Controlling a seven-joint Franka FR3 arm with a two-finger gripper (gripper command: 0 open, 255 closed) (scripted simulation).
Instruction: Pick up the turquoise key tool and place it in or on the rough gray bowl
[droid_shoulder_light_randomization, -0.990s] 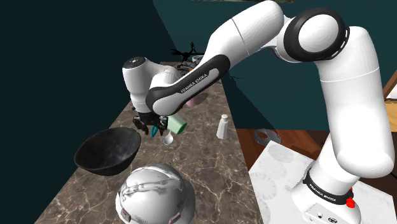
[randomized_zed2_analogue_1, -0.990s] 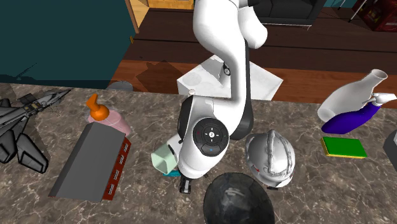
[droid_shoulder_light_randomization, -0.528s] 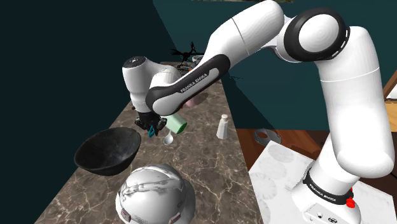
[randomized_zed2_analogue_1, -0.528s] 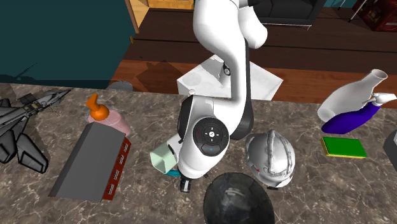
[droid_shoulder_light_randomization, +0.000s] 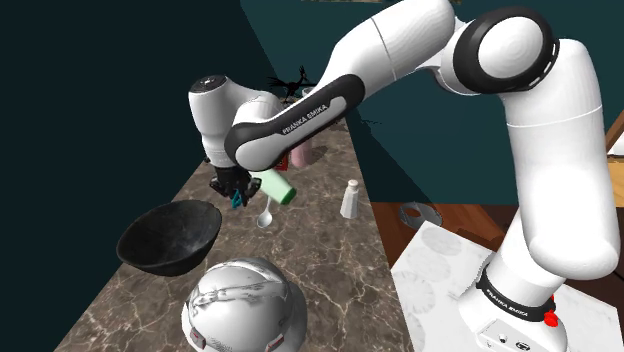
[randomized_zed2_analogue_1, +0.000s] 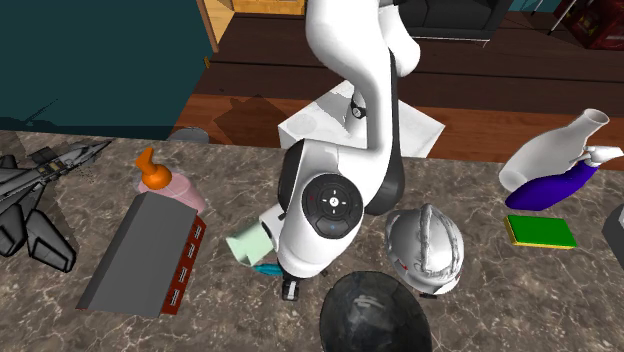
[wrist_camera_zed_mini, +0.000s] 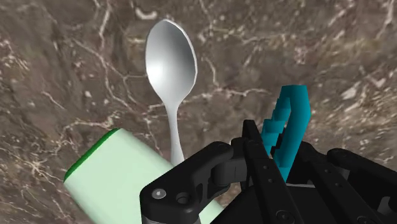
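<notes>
Lifted now: black gripper (droid_shoulder_light_randomization: 231, 188) clamped on turquoise toothed key tool (wrist_camera_zed_mini: 289, 124); carry over dark rough bowl (droid_shoulder_light_randomization: 165, 248) (clear rim first).

Robot arm (droid_shoulder_light_randomization: 540, 170): smooth, glossy white shells, rounded throughout; joints (droid_shoulder_light_randomization: 510, 48) ringed in dark grey. The forearm has a dark band (droid_shoulder_light_randomization: 290, 122) with white lettering (FRANKA EMIKA); the same lettering appears on the dark collar (droid_shoulder_light_randomization: 508, 293) at the base, beside small red marks (droid_shoulder_light_randomization: 549, 318). Round dark cap (randomized_zed2_analogue_1: 331, 201) bears small white symbols; gripper (wrist_camera_zed_mini: 280, 158) all black, angular, with small round screw recesses (wrist_camera_zed_mini: 159, 193).
</notes>
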